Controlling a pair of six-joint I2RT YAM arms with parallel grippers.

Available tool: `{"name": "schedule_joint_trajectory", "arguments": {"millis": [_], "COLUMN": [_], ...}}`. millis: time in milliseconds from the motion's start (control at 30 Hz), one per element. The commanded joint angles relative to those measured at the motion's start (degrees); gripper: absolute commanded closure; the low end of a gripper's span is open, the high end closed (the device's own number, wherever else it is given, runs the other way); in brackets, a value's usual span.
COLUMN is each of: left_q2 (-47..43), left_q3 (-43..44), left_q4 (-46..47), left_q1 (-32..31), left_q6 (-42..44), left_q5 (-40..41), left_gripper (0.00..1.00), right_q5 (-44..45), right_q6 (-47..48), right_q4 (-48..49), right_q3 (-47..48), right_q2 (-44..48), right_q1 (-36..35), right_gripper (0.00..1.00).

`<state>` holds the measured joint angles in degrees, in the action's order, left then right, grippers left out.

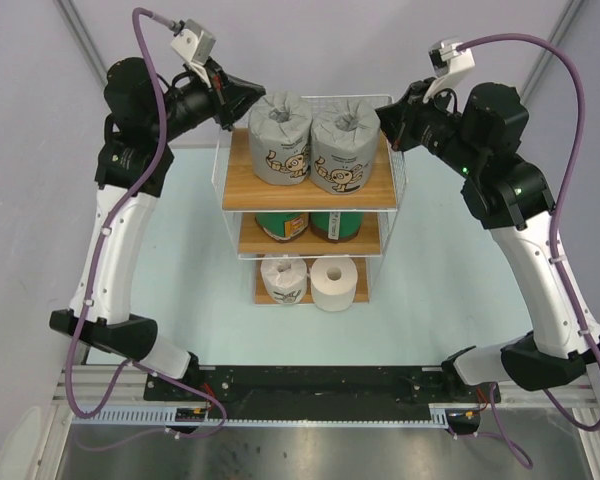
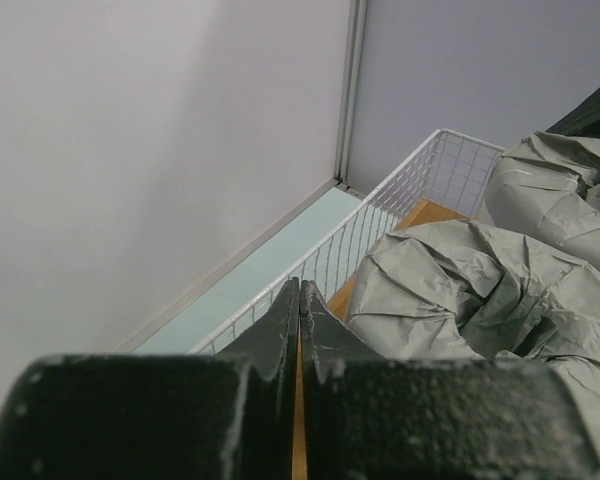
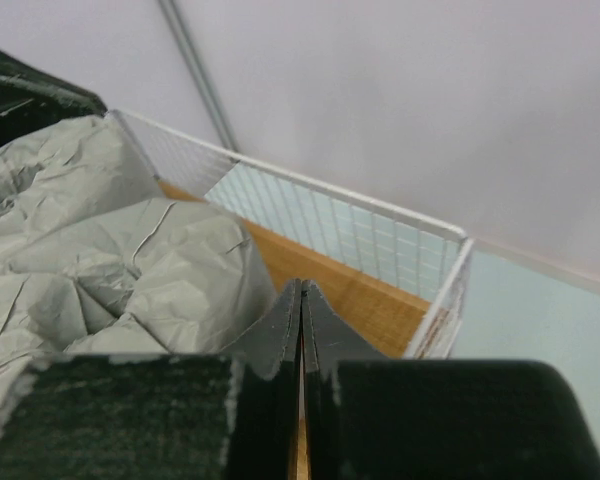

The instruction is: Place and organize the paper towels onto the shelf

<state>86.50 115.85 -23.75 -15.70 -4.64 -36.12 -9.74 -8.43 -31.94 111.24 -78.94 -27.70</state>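
Note:
The shelf (image 1: 234,190) stands mid-table with all paper towels on it. Two grey cartoon-print rolls (image 1: 281,138) (image 1: 344,148) sit side by side on the top board. A pair of green rolls (image 1: 282,224) (image 1: 335,226) fills the middle board. On the bottom board are a white-wrapped roll (image 1: 284,277) and a bare white roll (image 1: 333,283). My left gripper (image 1: 248,100) (image 2: 300,285) is shut and empty at the top tier's left rim, beside a grey roll (image 2: 450,290). My right gripper (image 1: 383,112) (image 3: 301,287) is shut and empty at the right rim, next to the other grey roll (image 3: 150,260).
The top tier's white wire rail (image 2: 400,180) (image 3: 360,200) surrounds the wooden board (image 3: 360,295). Pale walls and a metal corner post (image 2: 350,90) stand close behind the shelf. A black rail (image 1: 310,385) carrying the arm bases runs along the near edge of the pale green table (image 1: 180,300).

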Motion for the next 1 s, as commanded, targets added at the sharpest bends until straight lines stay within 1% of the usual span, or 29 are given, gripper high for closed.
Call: {"name": "schedule_joint_trajectory", "arguments": {"millis": [0, 100, 133, 167, 267, 300, 367, 400, 433, 467, 533, 567, 633, 667, 700, 767, 800, 867, 900, 933, 967], "left_q2": [-2.3, -3.4, -5.1, -6.0, -11.1, -12.8, -18.2, -20.0, -21.8, -25.5, -29.0, -32.2, -35.5, -37.2, -40.8, -44.5, -48.1, -52.3, -54.2, -57.1, -57.6], "left_q3": [1.2, 1.5, 1.0, 0.3, -5.2, -9.6, -14.9, -20.5, -23.3, -28.8, -34.2, -39.1, -43.8, -48.4, -50.6, -54.9, -58.9, -62.5, -65.9, -67.2, -68.1], "left_q4": [3.1, 5.8, 8.6, 10.2, 16.1, 17.8, 18.6, 18.6, 18.2, 17.8, 16.6, 16.0, 14.5, 14.1, 12.8, 10.9, 8.3, 5.9, 3.8, 2.1, 0.0], "left_q1": [2.2, 5.7, 8.1, 9.5, 15.4, 17.1, 19.6, 19.9, 20.4, 20.5, 20.5, 20.5, 20.5, 20.5, 20.5, 20.5, 20.5, 20.5, 20.5, 20.2, 19.5], "left_q6": [-2.2, -5.5, -6.9, -9.8, -15.9, -16.9, -18.0, -17.9, -17.7, -17.5, -17.5, -17.9, -19.0, -19.5, -20.0, -20.8, -20.8, -21.7, -22.0, -22.0, -21.6], "left_q5": [0.8, 2.3, 2.5, 2.5, 3.4, 3.8, 5.5, 7.4, 8.6, 9.6, 12.1, 12.6, 12.8, 12.8, 12.6, 12.3, 12.6, 13.2, 13.0, 12.8, 12.7], "left_gripper": [0.97, 0.97, 0.96, 0.95, 0.95, 0.94, 0.95, 0.95, 0.96, 0.96, 0.98, 0.99, 0.99, 1.0, 1.0, 1.0, 1.0, 1.0, 1.0, 1.0, 1.0], "right_q5": [8.0, 11.5, 12.7, 13.3, 17.1, 18.2, 20.4, 20.6, 20.9, 20.9, 19.8, 19.3, 18.9, 19.1, 18.9, 17.5, 17.1, 16.9, 16.6, 16.3, 15.7], "right_q6": [1.8, 1.6, 1.4, 1.0, -0.6, -1.1, -3.2, -4.2, -5.0, -6.0, -8.4, -9.0, -10.6, -11.3, -12.1, -14.3, -15.0, -16.9, -17.5, -18.1, -19.5], "right_q4": [6.2, 12.3, 13.4, 14.4, 15.2, 14.2, 13.1, 11.2, 10.1, 8.7, 4.6, 3.4, -0.3, -1.9, -4.2, -6.2, -7.9, -9.6, -11.1, -11.9, -12.4], "right_q3": [-0.8, -4.4, -5.4, -7.4, -10.6, -11.7, -13.9, -16.3, -17.4, -18.6, -22.4, -23.8, -27.9, -29.1, -30.7, -34.8, -36.1, -39.8, -40.8, -42.1, -44.3], "right_q2": [4.2, 8.3, 9.4, 11.5, 14.2, 15.8, 17.8, 19.5, 20.2, 20.9, 23.2, 24.0, 26.1, 26.7, 27.3, 29.2, 29.9, 31.6, 32.3, 32.9, 34.1], "right_q1": [0.2, 1.1, 2.0, 2.4, 4.8, 5.5, 8.0, 8.7, 9.5, 11.1, 12.1, 12.8, 13.0, 12.9, 12.9, 12.9, 12.8, 12.4, 12.3, 12.1, 11.9], "right_gripper": [1.0, 1.0, 1.0, 1.0, 1.0, 1.0, 1.0, 1.0, 1.0, 1.0, 1.0, 1.0, 1.0, 1.0, 1.0, 1.0, 1.0, 1.0, 1.0, 1.0, 1.0]}}
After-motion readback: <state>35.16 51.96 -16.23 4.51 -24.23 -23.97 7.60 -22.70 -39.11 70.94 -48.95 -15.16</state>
